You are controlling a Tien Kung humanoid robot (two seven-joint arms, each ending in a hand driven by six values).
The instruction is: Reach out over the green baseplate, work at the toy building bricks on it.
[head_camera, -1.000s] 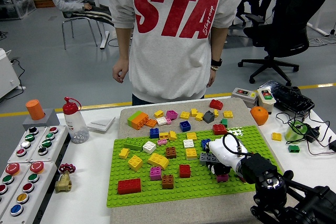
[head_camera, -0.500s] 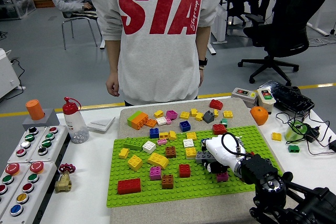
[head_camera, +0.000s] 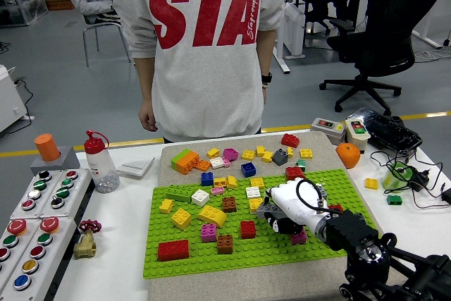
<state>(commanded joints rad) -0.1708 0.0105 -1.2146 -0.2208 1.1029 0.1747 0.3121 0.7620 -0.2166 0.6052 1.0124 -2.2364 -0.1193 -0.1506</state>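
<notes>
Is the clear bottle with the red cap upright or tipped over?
Upright. The bottle stands on its base on the white table, left of the green baseplate, red cap on top.

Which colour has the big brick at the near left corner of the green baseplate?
Red brick, seen in the head view.

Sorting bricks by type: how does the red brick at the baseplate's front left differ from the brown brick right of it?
The red brick is long and low; the brown brick is short and more cube-like. The red brick sits by the green baseplate's front left corner; the brown brick stands nearer the front edge's middle. Both are studded, stand apart from other bricks, and are untouched by the right hand.
</notes>
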